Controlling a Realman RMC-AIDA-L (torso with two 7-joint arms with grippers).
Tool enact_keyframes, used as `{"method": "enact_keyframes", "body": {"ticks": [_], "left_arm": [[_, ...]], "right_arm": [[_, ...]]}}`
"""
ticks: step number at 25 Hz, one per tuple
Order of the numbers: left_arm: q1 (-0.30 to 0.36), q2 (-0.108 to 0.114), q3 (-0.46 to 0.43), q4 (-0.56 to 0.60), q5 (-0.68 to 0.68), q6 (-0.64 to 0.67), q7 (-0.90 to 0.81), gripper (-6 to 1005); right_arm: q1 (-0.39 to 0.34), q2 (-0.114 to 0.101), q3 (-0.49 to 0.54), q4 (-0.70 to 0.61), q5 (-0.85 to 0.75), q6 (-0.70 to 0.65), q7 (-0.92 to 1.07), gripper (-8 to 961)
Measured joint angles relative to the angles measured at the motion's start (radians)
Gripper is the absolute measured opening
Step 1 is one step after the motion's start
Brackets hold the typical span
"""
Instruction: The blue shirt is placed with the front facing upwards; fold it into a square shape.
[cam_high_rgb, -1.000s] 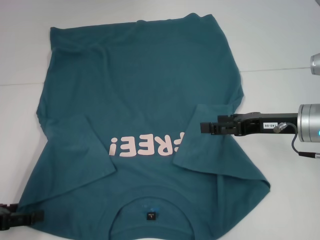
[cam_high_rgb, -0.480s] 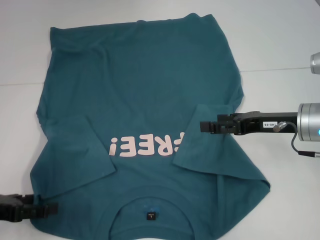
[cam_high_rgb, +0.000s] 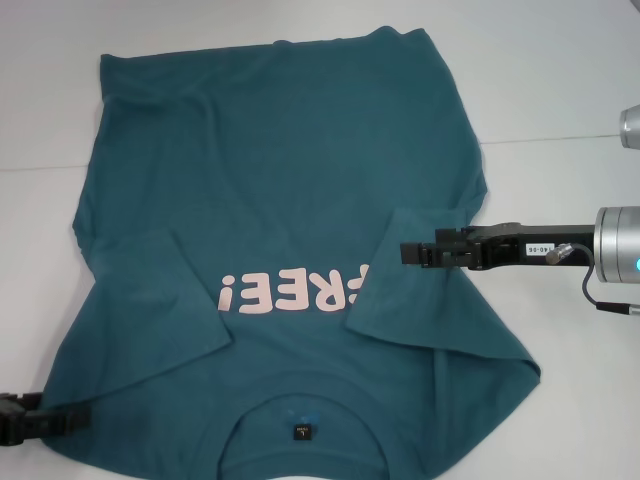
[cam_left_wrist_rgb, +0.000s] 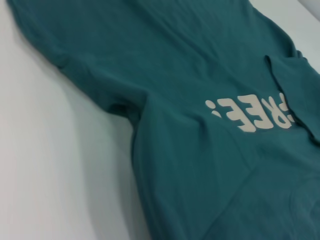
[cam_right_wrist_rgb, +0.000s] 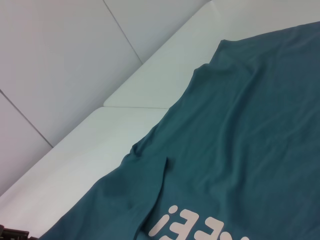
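The blue shirt (cam_high_rgb: 290, 180) lies flat on the white table, front up, with its neckline and small black label (cam_high_rgb: 301, 432) nearest me. The pink "FREE!" lettering (cam_high_rgb: 295, 292) runs across the chest. Both short sleeves are folded inward over the body, one sleeve (cam_high_rgb: 160, 300) on the left and the other sleeve (cam_high_rgb: 420, 300) on the right. My right gripper (cam_high_rgb: 405, 253) reaches in from the right, over the edge of that right sleeve. At the shirt's near left corner sits my left gripper (cam_high_rgb: 85, 420), by the shoulder. The left wrist view shows the shirt (cam_left_wrist_rgb: 190, 100) and its lettering (cam_left_wrist_rgb: 255, 112).
Bare white table (cam_high_rgb: 560, 80) surrounds the shirt on the left, far side and right, with a seam line crossing it. The right arm's silver wrist (cam_high_rgb: 620, 245) and its cable hang over the table's right side. A pale wall (cam_right_wrist_rgb: 60, 60) stands beyond the table.
The left gripper slid right onto the shirt's near left corner half a second ago and has since drawn back to the left. That corner moved with it; the right arm and the rest of the shirt are unchanged.
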Motion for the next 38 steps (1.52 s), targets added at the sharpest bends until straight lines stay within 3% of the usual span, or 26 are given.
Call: {"method": "enact_keyframes", "body": {"ticks": [38], "left_arm": [[0.002, -0.005, 0.010, -0.002, 0.031, 0.001, -0.010, 823]], "right_arm": [[0.002, 0.000, 0.003, -0.002, 0.000, 0.000, 0.000, 939]]}}
